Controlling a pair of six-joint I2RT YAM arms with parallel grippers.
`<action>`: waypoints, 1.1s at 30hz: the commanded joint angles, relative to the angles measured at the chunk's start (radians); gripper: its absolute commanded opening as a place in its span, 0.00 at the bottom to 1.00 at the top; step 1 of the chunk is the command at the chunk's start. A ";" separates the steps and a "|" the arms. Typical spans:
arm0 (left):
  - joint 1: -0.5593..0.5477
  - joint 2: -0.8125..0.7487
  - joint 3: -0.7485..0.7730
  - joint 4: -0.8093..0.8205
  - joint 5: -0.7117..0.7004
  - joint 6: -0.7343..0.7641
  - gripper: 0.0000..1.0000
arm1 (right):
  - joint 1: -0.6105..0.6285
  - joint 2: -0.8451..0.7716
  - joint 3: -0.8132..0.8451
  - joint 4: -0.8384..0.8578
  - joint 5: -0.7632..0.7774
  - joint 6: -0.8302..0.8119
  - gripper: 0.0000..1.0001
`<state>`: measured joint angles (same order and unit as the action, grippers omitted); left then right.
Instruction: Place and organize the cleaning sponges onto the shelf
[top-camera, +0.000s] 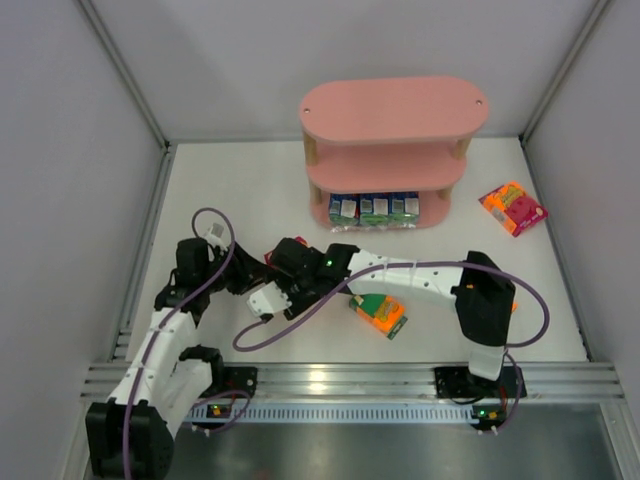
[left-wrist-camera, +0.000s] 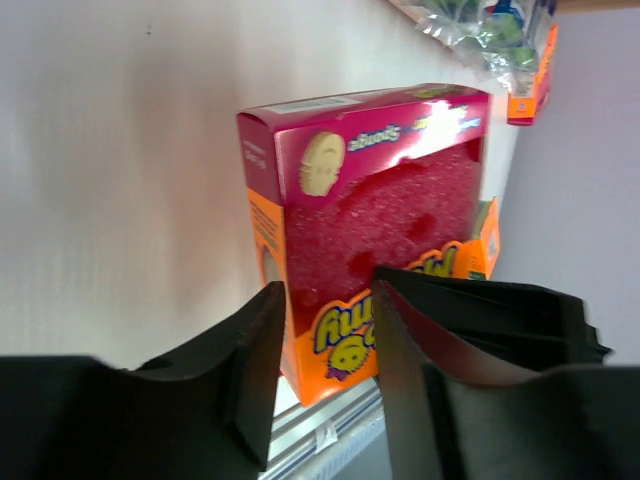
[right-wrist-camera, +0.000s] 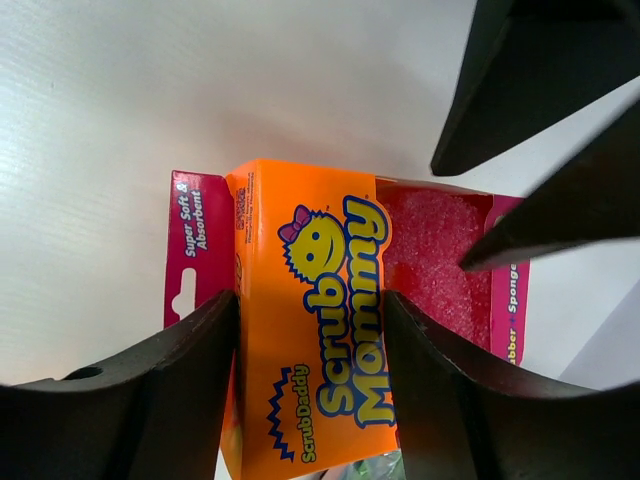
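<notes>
Carrying everything, the white counter (top-camera: 240, 190) has the pink three-tier shelf (top-camera: 395, 108) at its far side. Only the lowest board is stocked, with a row of blue/green-and-white sponge packs (top-camera: 375, 208) standing side by side. No packs show on the upper two boards, though the middle one is partly hidden.

Both arms reach to mid-counter and meet at one orange-and-magenta Scrub Mommy pack (left-wrist-camera: 390, 190). The left gripper (left-wrist-camera: 328, 290) has its fingers around the pack's orange lower corner and is opening to let go of it, the pack tilted. The right gripper (right-wrist-camera: 310, 297) faces the printed front with its fingers apart. The box runs on past both of them, but they are squeezing it.

Three packs lie loose on the counter: a green-and-orange pack (top-camera: 380, 313) near the right arm, one mostly hidden under that arm, and a second orange-and-magenta pack (top-camera: 513, 208) right of the shelf, apart from it. I judge the job roughly half done, with four packs left to shelve.
</notes>
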<state>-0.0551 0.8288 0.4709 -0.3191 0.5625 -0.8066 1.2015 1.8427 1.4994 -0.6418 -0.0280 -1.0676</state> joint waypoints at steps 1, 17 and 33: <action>-0.003 -0.054 0.026 0.020 0.050 -0.016 0.48 | -0.019 -0.066 -0.016 0.048 -0.041 0.023 0.44; -0.002 -0.195 0.327 -0.305 -0.384 0.230 0.71 | -0.103 -0.298 -0.039 -0.005 -0.202 0.067 0.40; -0.002 -0.275 0.371 -0.356 -0.467 0.303 0.75 | -0.336 -0.392 0.056 -0.053 -0.250 0.066 0.40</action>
<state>-0.0559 0.5568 0.8562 -0.6674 0.1032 -0.5274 0.8989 1.4960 1.5070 -0.6907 -0.2470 -0.9939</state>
